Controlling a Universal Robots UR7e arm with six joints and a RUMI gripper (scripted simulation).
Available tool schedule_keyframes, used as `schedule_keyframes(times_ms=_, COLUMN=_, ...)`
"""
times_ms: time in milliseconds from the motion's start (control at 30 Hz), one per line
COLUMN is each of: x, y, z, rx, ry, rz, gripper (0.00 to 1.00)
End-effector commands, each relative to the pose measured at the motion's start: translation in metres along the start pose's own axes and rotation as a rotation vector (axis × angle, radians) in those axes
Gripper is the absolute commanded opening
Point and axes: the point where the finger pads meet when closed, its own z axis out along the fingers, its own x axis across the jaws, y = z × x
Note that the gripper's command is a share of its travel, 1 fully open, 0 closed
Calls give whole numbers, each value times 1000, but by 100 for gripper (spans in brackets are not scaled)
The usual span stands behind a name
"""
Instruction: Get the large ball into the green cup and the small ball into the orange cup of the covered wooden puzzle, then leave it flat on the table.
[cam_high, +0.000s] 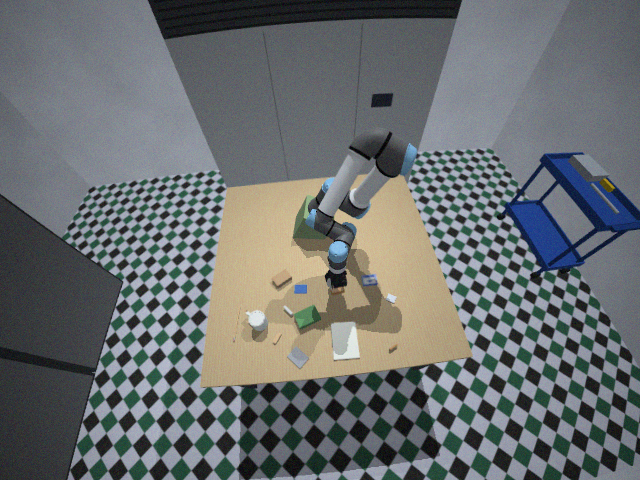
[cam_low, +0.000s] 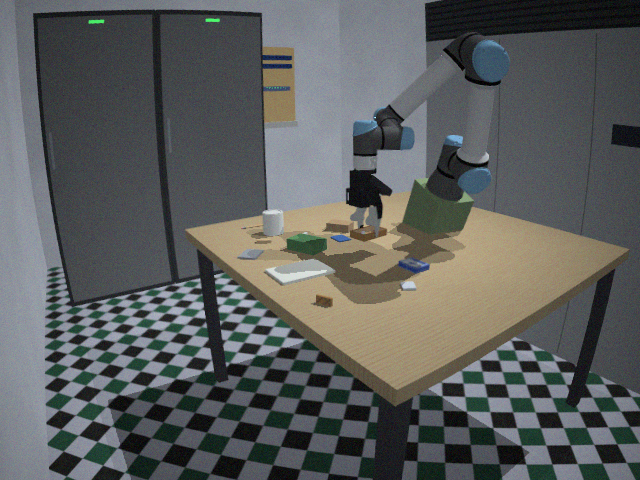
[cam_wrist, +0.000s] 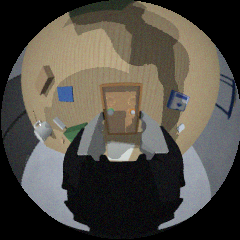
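Wooden and covered, one puzzle (cam_high: 337, 290) (cam_low: 368, 234) (cam_wrist: 122, 86) lies on one tan table (cam_high: 248, 227) (cam_low: 496, 289) (cam_wrist: 50, 60), below one robot arm. Its one gripper (cam_high: 333, 287) (cam_low: 369, 230) (cam_wrist: 121, 111) is closed partway, its two fingers against two opposite sides of the puzzle. Inside, two small round spots, one greenish and one pale, sit apart; whether they are balls in cups is too small to tell. Around it are one white mug (cam_high: 257, 320) (cam_low: 272, 222) (cam_wrist: 43, 131), one green block (cam_high: 307, 317) (cam_low: 306, 243) (cam_wrist: 76, 131), one flat blue square (cam_high: 300, 289) (cam_low: 340, 238) (cam_wrist: 65, 94) and one blue-and-white box (cam_high: 369, 280) (cam_low: 414, 265) (cam_wrist: 178, 100).
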Motion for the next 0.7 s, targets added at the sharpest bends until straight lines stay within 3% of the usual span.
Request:
schedule_keyframes(times_ms=0, x=1, y=-1, z=8, rx=2, ry=2, rz=1, gripper=43)
schedule_keyframes(times_ms=667, x=1, y=-1, z=35, rx=2, ry=2, rz=1, gripper=43)
